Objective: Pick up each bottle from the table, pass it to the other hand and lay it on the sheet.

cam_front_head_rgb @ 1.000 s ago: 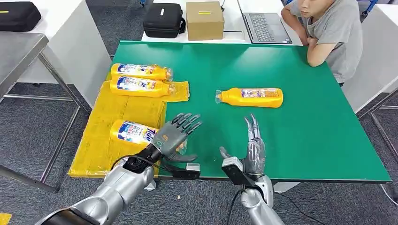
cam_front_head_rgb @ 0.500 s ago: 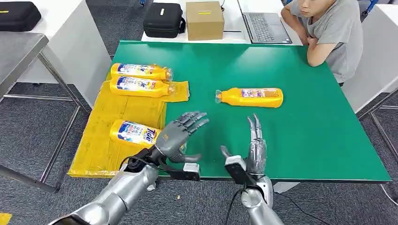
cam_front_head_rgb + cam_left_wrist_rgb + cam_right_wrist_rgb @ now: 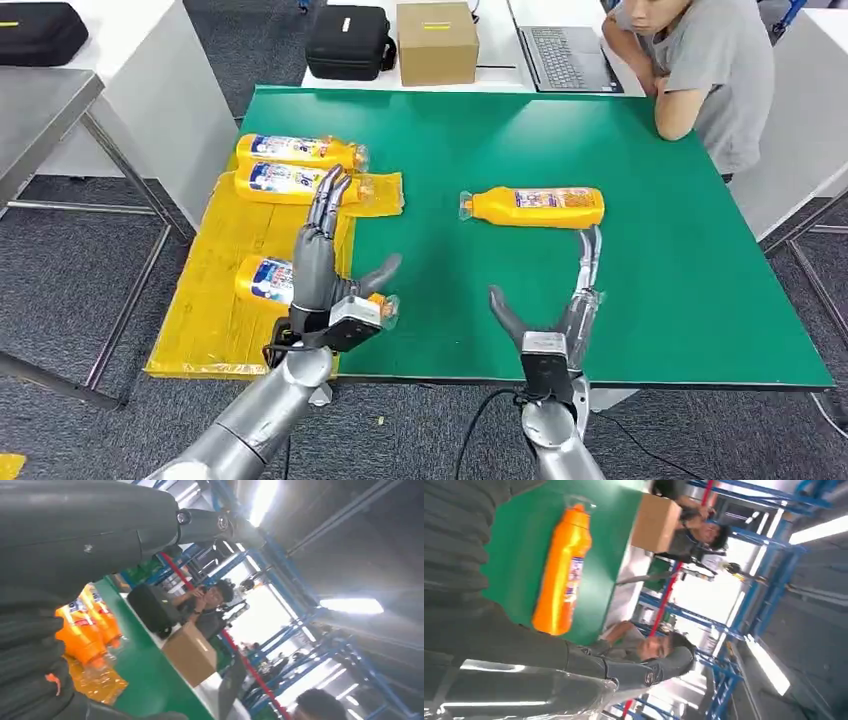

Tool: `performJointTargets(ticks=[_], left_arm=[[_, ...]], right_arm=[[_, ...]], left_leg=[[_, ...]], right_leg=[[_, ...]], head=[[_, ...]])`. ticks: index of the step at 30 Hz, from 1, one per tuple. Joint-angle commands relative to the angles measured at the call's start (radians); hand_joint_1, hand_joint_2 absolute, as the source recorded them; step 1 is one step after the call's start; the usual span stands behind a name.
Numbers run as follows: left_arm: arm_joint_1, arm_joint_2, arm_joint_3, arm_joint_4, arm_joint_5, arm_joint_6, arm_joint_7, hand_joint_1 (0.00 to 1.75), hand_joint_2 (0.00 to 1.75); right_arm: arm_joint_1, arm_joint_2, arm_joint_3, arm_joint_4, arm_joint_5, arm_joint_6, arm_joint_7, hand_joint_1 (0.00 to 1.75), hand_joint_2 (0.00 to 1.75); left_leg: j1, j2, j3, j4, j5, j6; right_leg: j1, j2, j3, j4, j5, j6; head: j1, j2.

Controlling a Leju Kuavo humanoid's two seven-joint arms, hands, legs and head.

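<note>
1. Since a second ago, the left hand [image 3: 318, 262] has turned upright and the right hand [image 3: 566, 300] has shifted toward the lone bottle [image 3: 533, 207].
2. Both hands hover over the bench's [image 3: 640, 300] near edge, fingers apart, holding nothing; bare green lies between them.
3. On the yellow sheet [image 3: 215, 310] lies a near bottle [image 3: 265, 280], partly behind the left hand.
4. Farther along the sheet, two bottles [image 3: 290, 165] lie side by side.
5. A person [image 3: 700, 70] leans on the far corner.

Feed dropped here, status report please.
Left hand and right hand open, empty. One bottle on green table, three on sheet. Path clear.
</note>
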Motion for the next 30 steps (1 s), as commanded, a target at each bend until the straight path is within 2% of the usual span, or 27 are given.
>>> performJointTargets(ticks=[1, 4, 8, 10, 12, 15, 16, 17, 22, 26, 28, 30], left_arm=[[-0.01, 0.044, -0.047, -0.038, 0.004, 0.007, 0.002, 0.0, 1.75], [-0.01, 0.044, -0.047, -0.038, 0.004, 0.007, 0.002, 0.0, 1.75], [-0.015, 0.037, -0.03, -0.034, 0.104, 0.007, 0.002, 0.0, 1.75], [-0.027, 0.04, -0.043, -0.018, 0.172, -0.002, 0.002, 0.0, 1.75], [-0.029, 0.033, -0.035, -0.004, 0.219, -0.031, 0.002, 0.0, 1.75], [-0.02, 0.012, 0.022, 0.032, 0.298, -0.086, 0.002, 0.0, 1.75], [-0.015, 0.01, 0.03, 0.03, 0.305, -0.089, 0.002, 0.0, 1.75], [-0.006, 0.001, 0.054, 0.029, 0.316, -0.086, 0.002, 0.0, 0.0], [0.085, 0.011, 0.085, -0.086, 0.321, -0.057, 0.002, 0.0, 0.0], [0.125, 0.003, 0.1, -0.129, 0.314, 0.007, 0.002, 0.0, 0.0], [0.162, -0.012, 0.13, -0.16, 0.322, 0.007, 0.002, 0.0, 0.0], [0.204, -0.045, 0.207, -0.239, 0.188, 0.007, 0.002, 0.0, 0.0]], right_arm=[[0.002, 0.005, -0.004, -0.056, -0.007, 0.001, 0.0, 0.0, 1.75], [0.002, 0.005, -0.004, -0.056, -0.007, 0.001, 0.0, 0.0, 1.75], [0.032, 0.016, -0.017, -0.146, 0.025, 0.001, 0.0, 0.0, 1.75], [0.042, 0.0, 0.002, -0.166, -0.023, 0.001, 0.0, 0.0, 1.75], [0.046, -0.006, 0.005, -0.168, -0.044, 0.001, 0.0, 0.0, 1.75], [0.048, -0.021, 0.039, -0.15, -0.136, 0.001, 0.0, 0.0, 1.75], [0.05, -0.019, 0.04, -0.151, -0.122, 0.001, 0.0, 0.0, 1.75], [0.048, -0.037, 0.078, -0.139, -0.105, 0.001, 0.0, 0.0, 1.75], [0.068, -0.055, 0.181, -0.095, -0.075, 0.001, 0.0, 0.0, 1.75], [0.067, -0.064, 0.256, -0.038, -0.144, 0.004, 0.0, 0.0, 1.75], [0.058, -0.05, 0.278, 0.02, -0.186, 0.004, 0.0, 0.0, 1.75], [0.059, -0.037, 0.288, 0.052, -0.165, 0.001, 0.0, 0.0, 1.75]], left_leg=[[0.0, 0.002, 0.003, 0.0, -0.001, -0.002], [0.0, 0.001, 0.003, 0.0, -0.001, -0.001], [0.001, 0.001, 0.006, 0.001, -0.004, -0.003], [0.001, 0.001, 0.003, 0.0, -0.002, -0.002], [0.001, 0.001, 0.007, 0.001, -0.004, -0.002], [0.001, 0.001, 0.005, 0.0, -0.002, -0.002], [0.001, 0.002, 0.005, 0.0, -0.002, -0.002], [0.001, 0.002, 0.006, 0.0, -0.003, -0.002], [0.001, 0.005, 0.007, -0.001, -0.004, -0.002], [0.002, 0.003, 0.006, -0.001, -0.003, -0.002], [0.002, 0.005, 0.007, -0.001, -0.004, -0.002], [0.001, 0.004, 0.005, -0.002, -0.003, -0.002]], right_leg=[[0.001, 0.001, 0.002, 0.0, -0.001, -0.001], [0.0, 0.001, 0.002, 0.0, -0.001, -0.001], [0.001, 0.001, 0.006, 0.001, -0.004, -0.002], [0.001, 0.0, 0.003, 0.0, -0.001, -0.001], [0.001, 0.0, 0.006, 0.001, -0.004, -0.002], [0.001, 0.0, 0.005, 0.0, -0.002, -0.002], [0.001, 0.001, 0.004, 0.0, -0.002, -0.002], [0.001, 0.001, 0.006, 0.0, -0.003, -0.002], [0.001, 0.004, 0.006, -0.001, -0.002, -0.002], [0.002, 0.002, 0.005, -0.002, -0.002, -0.002], [0.002, 0.004, 0.005, -0.002, -0.002, -0.002], [0.001, 0.003, 0.004, -0.002, -0.001, -0.002]], head=[[0.0, 0.0], [0.0, 0.0], [0.0, 0.0], [0.0, 0.0], [0.0, 0.0], [0.0, 0.0], [0.0, 0.0], [0.0, 0.0], [0.0, 0.0], [0.0, 0.0], [0.0, 0.0], [0.0, 0.0]])
